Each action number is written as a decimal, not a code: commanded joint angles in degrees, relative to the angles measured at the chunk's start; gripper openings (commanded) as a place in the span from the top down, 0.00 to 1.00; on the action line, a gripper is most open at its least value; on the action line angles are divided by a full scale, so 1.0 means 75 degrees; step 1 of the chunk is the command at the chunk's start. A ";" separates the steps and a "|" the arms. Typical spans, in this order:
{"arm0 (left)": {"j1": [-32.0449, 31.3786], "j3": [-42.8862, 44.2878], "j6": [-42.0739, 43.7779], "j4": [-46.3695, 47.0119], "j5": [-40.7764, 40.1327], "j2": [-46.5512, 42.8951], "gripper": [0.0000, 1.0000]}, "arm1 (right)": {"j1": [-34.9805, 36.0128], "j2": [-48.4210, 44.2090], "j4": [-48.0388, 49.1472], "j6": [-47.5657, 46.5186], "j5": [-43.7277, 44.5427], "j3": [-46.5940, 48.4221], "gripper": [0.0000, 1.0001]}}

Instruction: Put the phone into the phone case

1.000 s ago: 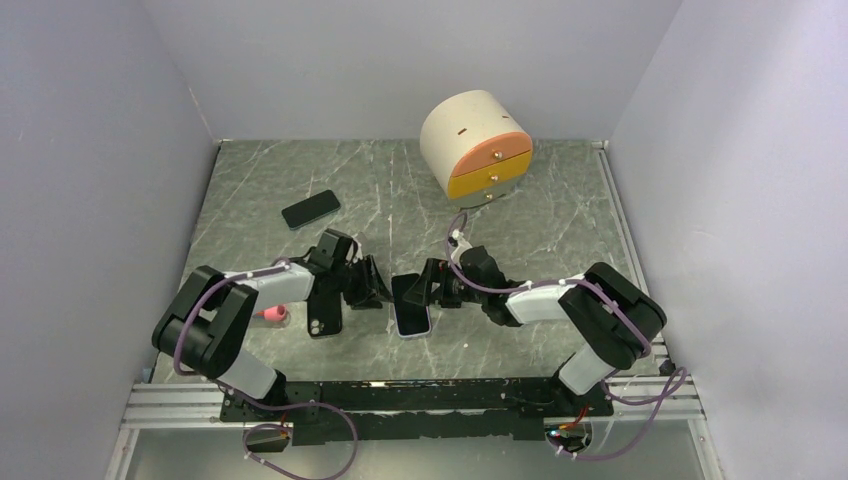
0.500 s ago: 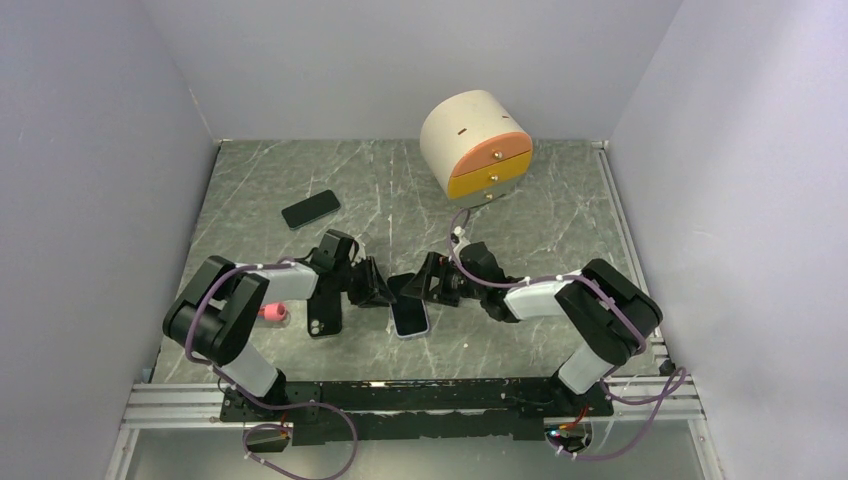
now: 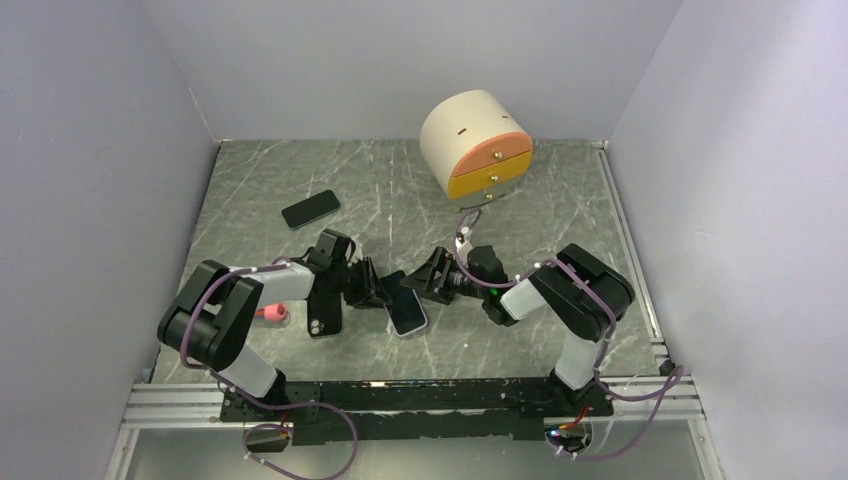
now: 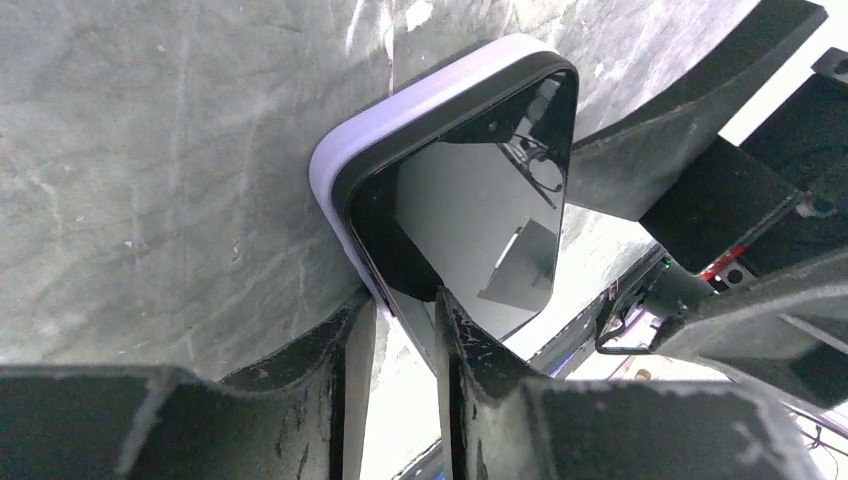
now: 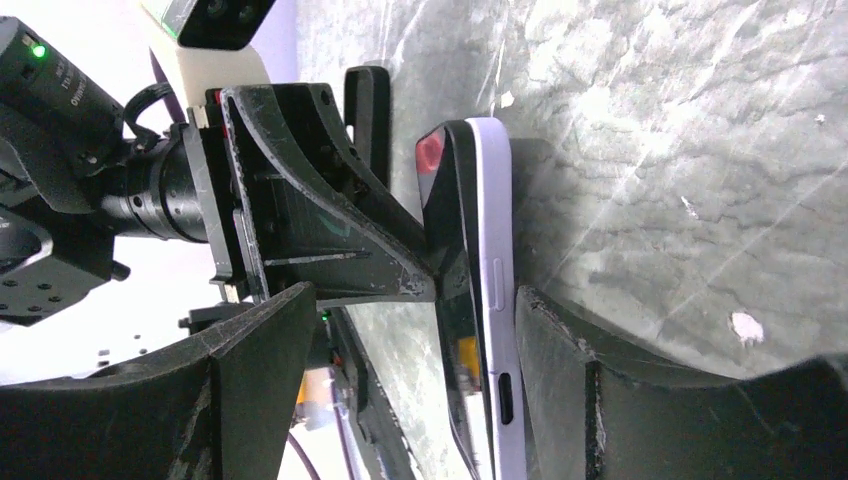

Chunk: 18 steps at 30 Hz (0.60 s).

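A black phone (image 3: 407, 310) lies in a lavender case (image 3: 399, 333) at the table's middle, tilted up on one edge. In the left wrist view my left gripper (image 4: 405, 300) is shut on the near edge of the phone (image 4: 470, 200) and its case (image 4: 330, 170). In the right wrist view my right gripper (image 5: 415, 292) is open wide around the phone (image 5: 455, 250). One of its fingers (image 5: 560, 340) rests against the back of the case (image 5: 495, 230). In the top view both grippers, left (image 3: 378, 290) and right (image 3: 425, 285), meet at the phone.
A second black phone (image 3: 311, 209) lies at the back left. A black case-like slab with camera holes (image 3: 324, 312) lies under the left arm, with a small pink object (image 3: 270, 313) beside it. A round cream drawer unit (image 3: 475, 140) stands at the back.
Both grippers have closed in on the phone. The phone in its case has shifted a little left and turned. The right arm's elbow has folded inward.
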 commanded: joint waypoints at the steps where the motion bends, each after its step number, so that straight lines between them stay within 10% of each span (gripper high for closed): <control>1: -0.0155 0.0191 0.0159 0.0168 0.0180 -0.0076 0.69 | 0.0278 0.0528 0.2706 0.1157 -0.1323 0.0034 0.26; 18: -0.0151 0.0079 0.0213 -0.0052 -0.0006 -0.0351 0.69 | 0.0282 0.0448 0.1454 0.0495 -0.1054 -0.0114 0.57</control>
